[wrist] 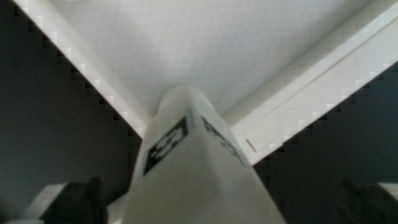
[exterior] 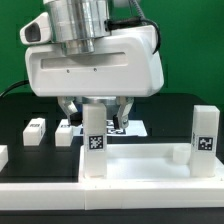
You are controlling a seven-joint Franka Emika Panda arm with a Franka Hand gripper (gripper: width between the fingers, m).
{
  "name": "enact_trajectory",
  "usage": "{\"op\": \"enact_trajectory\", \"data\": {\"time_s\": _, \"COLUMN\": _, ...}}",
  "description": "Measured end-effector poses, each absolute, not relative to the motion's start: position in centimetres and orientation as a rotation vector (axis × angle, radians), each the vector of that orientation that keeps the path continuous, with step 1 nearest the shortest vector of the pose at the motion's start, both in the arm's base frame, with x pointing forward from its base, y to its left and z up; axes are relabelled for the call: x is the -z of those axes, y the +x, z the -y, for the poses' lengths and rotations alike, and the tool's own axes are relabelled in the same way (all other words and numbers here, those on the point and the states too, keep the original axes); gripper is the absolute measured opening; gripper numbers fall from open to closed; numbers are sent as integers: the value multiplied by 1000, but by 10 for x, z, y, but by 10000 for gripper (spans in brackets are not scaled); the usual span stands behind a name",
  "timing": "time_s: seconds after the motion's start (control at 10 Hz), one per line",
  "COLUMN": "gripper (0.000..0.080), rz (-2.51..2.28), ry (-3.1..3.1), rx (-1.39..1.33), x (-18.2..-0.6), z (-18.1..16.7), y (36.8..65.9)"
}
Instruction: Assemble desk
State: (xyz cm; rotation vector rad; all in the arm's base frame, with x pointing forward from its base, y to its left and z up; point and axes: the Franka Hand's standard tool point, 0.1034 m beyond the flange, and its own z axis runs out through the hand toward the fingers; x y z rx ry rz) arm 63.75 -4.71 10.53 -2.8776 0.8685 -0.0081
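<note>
The white tabletop panel [exterior: 140, 168] lies flat with its rim up. One square leg [exterior: 95, 147] with a tag stands upright in its corner on the exterior view's left. A second leg [exterior: 205, 140] stands in the corner on the right. My gripper [exterior: 98, 116] hangs right above the first leg, open, a finger on each side of its top and apart from it. In the wrist view the leg [wrist: 187, 160] rises between the dark fingers [wrist: 71, 200], with the tabletop [wrist: 196, 40] below it.
Two loose legs [exterior: 35, 132] [exterior: 65, 133] lie on the black table at the exterior view's left. The marker board [exterior: 130, 128] lies behind the gripper. A white piece [exterior: 3, 156] shows at the left edge. A green wall stands at the back.
</note>
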Motion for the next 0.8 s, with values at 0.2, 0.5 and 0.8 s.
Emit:
{"op": "enact_trajectory", "data": {"time_s": 0.2, "gripper": 649, "rz": -671, "ry": -2934, "rx": 22, "x": -106, "z": 48, "y": 637}}
{"op": "enact_trajectory", "data": {"time_s": 0.5, "gripper": 649, "rz": -38, "ry": -3059, "rx": 139, "x": -109, "z": 50, "y": 643}}
{"op": "enact_trajectory", "data": {"time_s": 0.8, "gripper": 558, "rz": -119, "ry": -3055, "rx": 128, "x": -107, "z": 51, "y": 642}}
